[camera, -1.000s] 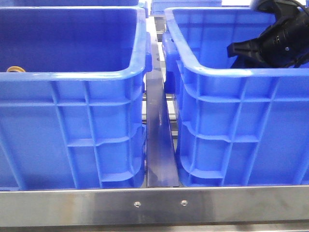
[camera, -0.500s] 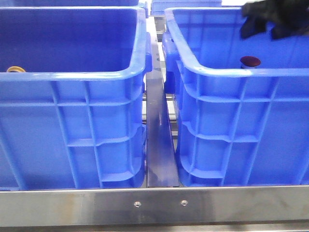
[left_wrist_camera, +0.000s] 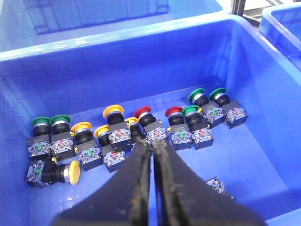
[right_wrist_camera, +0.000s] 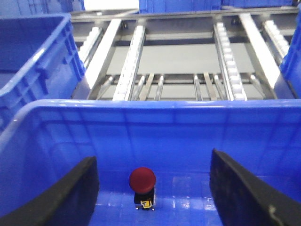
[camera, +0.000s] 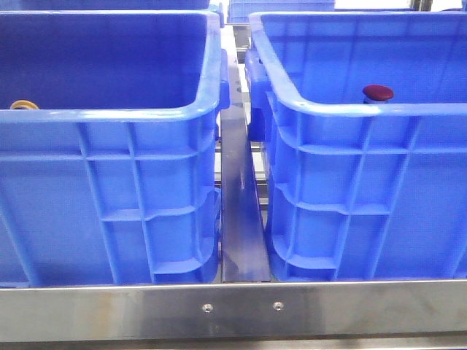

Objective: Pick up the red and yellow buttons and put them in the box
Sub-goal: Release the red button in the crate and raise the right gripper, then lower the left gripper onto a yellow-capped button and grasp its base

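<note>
A dark red button (right_wrist_camera: 142,179) stands on the floor of the right-hand box (right_wrist_camera: 155,106), with my right gripper (right_wrist_camera: 153,157) open above it and holding nothing. In the front view this red button (camera: 378,92) shows just over the box rim (camera: 350,109); neither gripper appears there. My left gripper (left_wrist_camera: 151,143) is shut and empty over the left crate (left_wrist_camera: 117,33). Below it lie rows of buttons: yellow ones (left_wrist_camera: 114,111) (left_wrist_camera: 74,172), red ones (left_wrist_camera: 142,112) (left_wrist_camera: 173,111) and green ones (left_wrist_camera: 196,94).
The two blue crates stand side by side, with a metal rail (camera: 239,211) between them and a steel bar (camera: 233,310) along the front. Roller tracks (right_wrist_camera: 131,61) run behind the box. A yellow cap (camera: 22,104) peeks over the left crate's rim.
My right gripper rose from low inside the right box and left the front view. The red button it covered now stands alone on the box floor.
</note>
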`<state>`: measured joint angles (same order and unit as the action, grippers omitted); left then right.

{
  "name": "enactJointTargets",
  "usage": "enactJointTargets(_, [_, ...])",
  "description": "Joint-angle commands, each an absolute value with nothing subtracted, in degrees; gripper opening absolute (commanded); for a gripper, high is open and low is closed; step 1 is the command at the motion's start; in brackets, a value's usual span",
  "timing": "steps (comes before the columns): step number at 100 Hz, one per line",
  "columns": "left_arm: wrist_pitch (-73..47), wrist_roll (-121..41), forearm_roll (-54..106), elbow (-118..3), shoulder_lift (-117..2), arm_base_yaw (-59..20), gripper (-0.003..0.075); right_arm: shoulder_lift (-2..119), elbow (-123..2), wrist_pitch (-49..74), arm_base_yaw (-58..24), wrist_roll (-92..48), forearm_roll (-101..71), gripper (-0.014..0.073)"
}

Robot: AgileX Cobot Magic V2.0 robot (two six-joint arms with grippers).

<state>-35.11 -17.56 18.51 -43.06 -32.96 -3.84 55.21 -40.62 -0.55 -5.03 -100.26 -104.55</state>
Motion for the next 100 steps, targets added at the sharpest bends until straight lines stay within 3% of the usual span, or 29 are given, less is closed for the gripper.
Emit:
enactJointTargets(1, [-31.0, -17.1, 19.3, -44.5, -33.1, -3.8, -0.0019, 49.4, -39.2, 0.7, -4.8, -100.9, -108.9, 0.0517])
enactJointTargets(12, [-31.0, -17.1, 19.3, -44.5, -33.1, -3.8, -0.0019, 44.0, -36.0, 0.7, -4.8, -100.9, -108.9, 0.0512])
enactJointTargets(19, [-31.0, -17.1, 19.3, -44.5, -33.1, -3.8, -0.0019, 41.0, -34.5, 0.7, -4.8, -100.9, -108.9, 0.0458])
enactJointTargets(43, [-31.0, -17.1, 19.3, -44.5, -33.1, -3.8, -0.0019, 35.8, -33.1, 0.8, -4.8, -100.9, -108.9, 0.0046])
enactJointTargets(53, [-31.0, -17.1, 19.3, -44.5, -33.1, -3.8, -0.0019, 35.7, -33.1, 1.4, -4.8, -100.9, -108.9, -0.0074])
enactJointTargets(70, [-30.9, -17.2, 19.3, -44.5, -33.1, -3.8, 0.0, 35.7, -33.1, 1.7, -4.8, -100.9, -109.0, -0.0067])
enactJointTargets(80, [-31.0, -17.2, 19.3, -44.5, -33.1, -3.8, 0.0108, 35.7, -33.1, 1.7, -4.8, -100.9, -109.0, -0.0067])
enactJointTargets(100, [-31.0, -17.2, 19.3, -44.5, -33.1, -3.8, 0.0506, 35.7, -33.1, 1.7, -4.8, -100.9, -109.0, -0.0067])
